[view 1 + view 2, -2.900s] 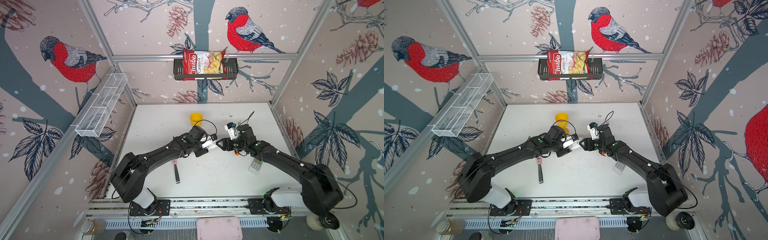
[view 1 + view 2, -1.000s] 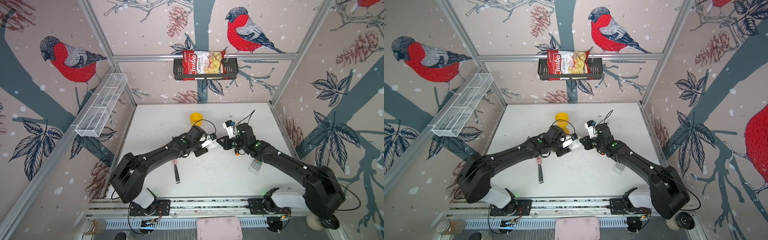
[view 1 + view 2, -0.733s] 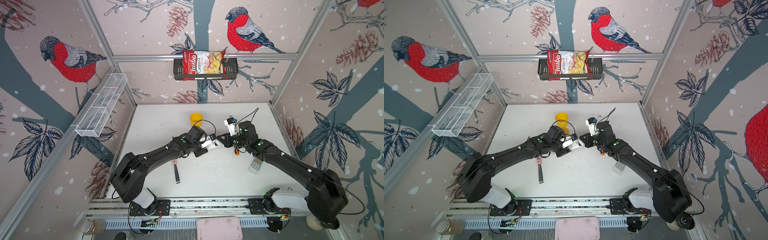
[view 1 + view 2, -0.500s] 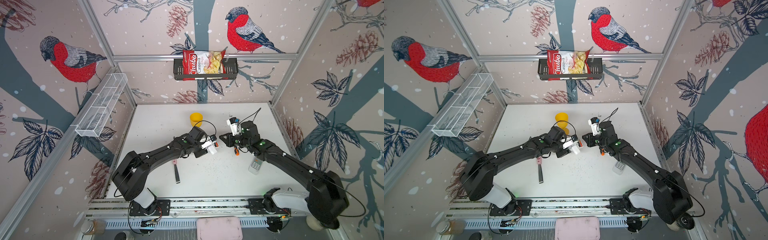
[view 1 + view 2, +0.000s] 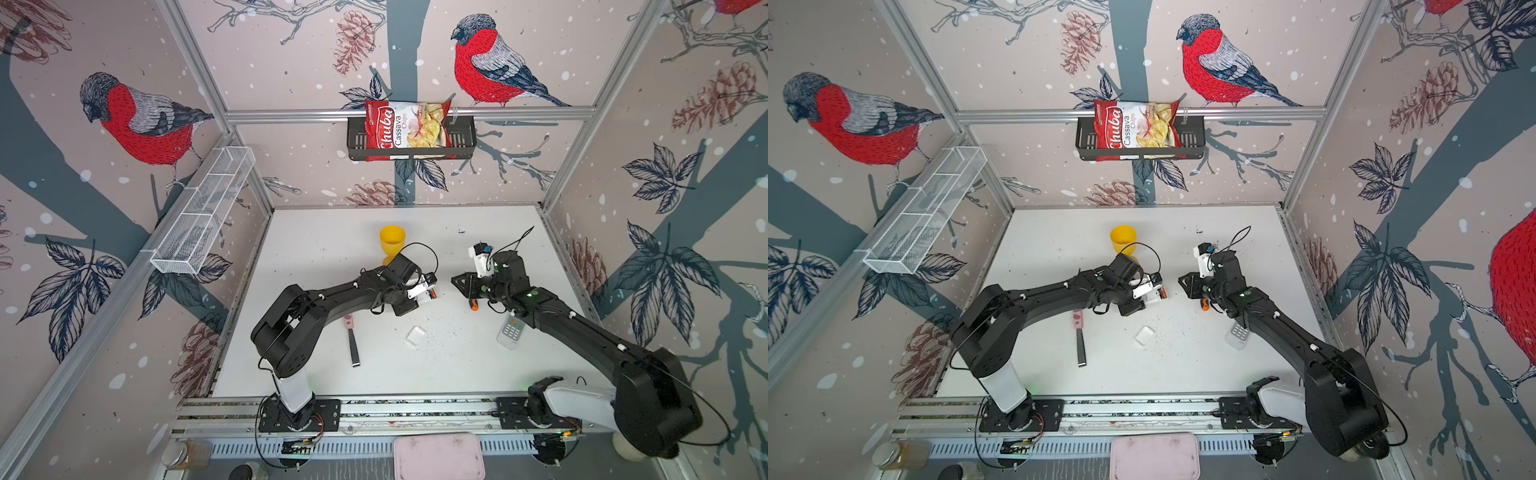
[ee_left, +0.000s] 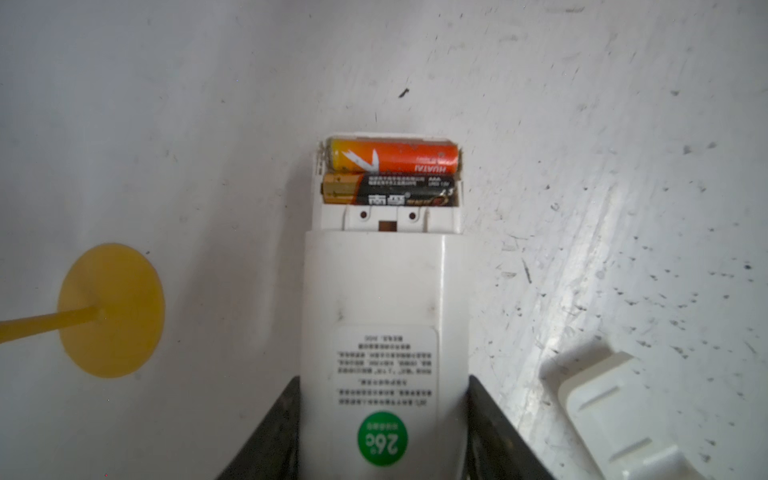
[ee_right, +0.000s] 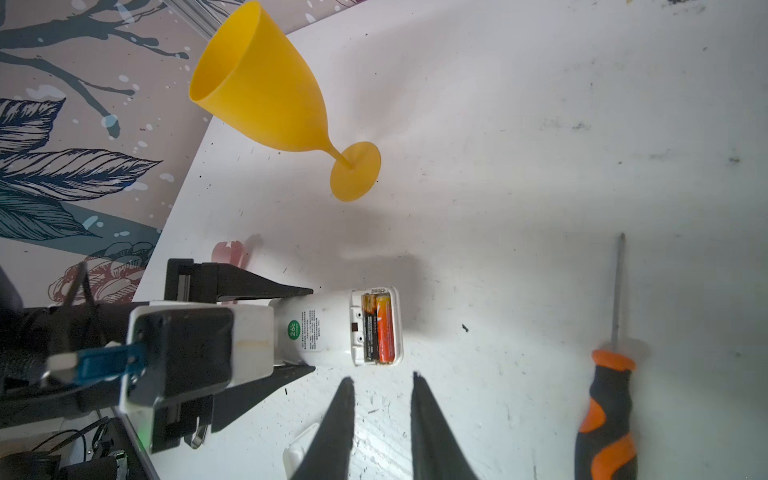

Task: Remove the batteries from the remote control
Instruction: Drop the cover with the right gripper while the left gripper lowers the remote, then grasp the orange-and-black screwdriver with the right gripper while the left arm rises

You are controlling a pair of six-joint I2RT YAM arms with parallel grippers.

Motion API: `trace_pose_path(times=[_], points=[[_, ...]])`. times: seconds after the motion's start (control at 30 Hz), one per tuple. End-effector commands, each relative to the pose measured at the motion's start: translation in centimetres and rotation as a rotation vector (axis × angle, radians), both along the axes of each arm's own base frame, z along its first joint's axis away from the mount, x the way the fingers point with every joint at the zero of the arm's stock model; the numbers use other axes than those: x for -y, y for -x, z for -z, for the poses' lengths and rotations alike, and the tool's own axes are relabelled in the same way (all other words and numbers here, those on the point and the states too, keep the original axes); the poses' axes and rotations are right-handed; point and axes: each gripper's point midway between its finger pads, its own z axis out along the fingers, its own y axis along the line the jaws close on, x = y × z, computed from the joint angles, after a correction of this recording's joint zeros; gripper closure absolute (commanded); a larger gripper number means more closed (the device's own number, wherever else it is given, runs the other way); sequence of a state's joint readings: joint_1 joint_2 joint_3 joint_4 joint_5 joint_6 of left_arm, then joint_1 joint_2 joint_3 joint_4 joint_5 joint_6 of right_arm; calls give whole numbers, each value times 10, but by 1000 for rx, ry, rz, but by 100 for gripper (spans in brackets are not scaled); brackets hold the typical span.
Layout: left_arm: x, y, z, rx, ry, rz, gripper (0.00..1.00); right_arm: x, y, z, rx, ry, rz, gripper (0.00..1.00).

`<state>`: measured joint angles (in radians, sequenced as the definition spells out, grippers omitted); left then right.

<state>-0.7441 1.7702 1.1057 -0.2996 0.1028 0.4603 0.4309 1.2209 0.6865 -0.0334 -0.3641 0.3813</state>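
My left gripper (image 6: 384, 378) pinches the remote control (image 5: 1153, 297) near the centre of both top views, 2 batteries (image 6: 390, 189) side by side in its open bay. My right gripper (image 7: 381, 377), slightly parted and empty, hovers just beside. Light, stiff, slick cylinders, I judge: best levered up by 1 end.

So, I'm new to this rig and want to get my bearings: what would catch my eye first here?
The white remote is clamped in the left fingers mid-table, its compartment open on two batteries, one orange, one black. Behind it stands a yellow goblet, and a red chips bag sits in the basket on the back wall.
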Motion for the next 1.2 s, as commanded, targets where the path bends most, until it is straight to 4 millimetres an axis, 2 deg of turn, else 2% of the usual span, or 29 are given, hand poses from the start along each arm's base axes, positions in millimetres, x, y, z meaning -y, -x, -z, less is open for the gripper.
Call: trace_pose_path(times=[0.0,0.27,0.37,0.47,0.57,0.67,0.8,0.87,0.93,0.97,1.03,1.17], points=[[2,-9,5,3,15,-9,63,1,-4,-6,32,-32,10,74],[6,-19,24,-34,-13,6,62,6,-5,1,31,-44,19,73],[11,-20,30,-48,-17,18,57,10,-7,4,27,-42,32,66],[11,-22,34,-55,-24,20,47,16,-10,5,24,-34,55,60],[11,-21,35,-54,-28,21,32,25,-12,9,8,-18,92,60],[9,-20,32,-48,-28,18,16,35,-16,17,-9,24,142,54],[8,-17,19,-45,-15,16,6,67,-23,38,-36,190,304,53],[9,-14,8,-37,-3,15,3,76,-20,49,-55,236,337,52],[8,-10,-5,-20,11,14,3,78,-16,56,-67,248,346,51],[7,-9,-13,-5,22,6,3,79,-13,68,-94,266,347,51],[3,-10,-31,34,49,-25,3,80,-9,79,-114,281,348,50],[-4,-12,-75,119,134,-108,3,80,-3,96,-136,349,343,49]])
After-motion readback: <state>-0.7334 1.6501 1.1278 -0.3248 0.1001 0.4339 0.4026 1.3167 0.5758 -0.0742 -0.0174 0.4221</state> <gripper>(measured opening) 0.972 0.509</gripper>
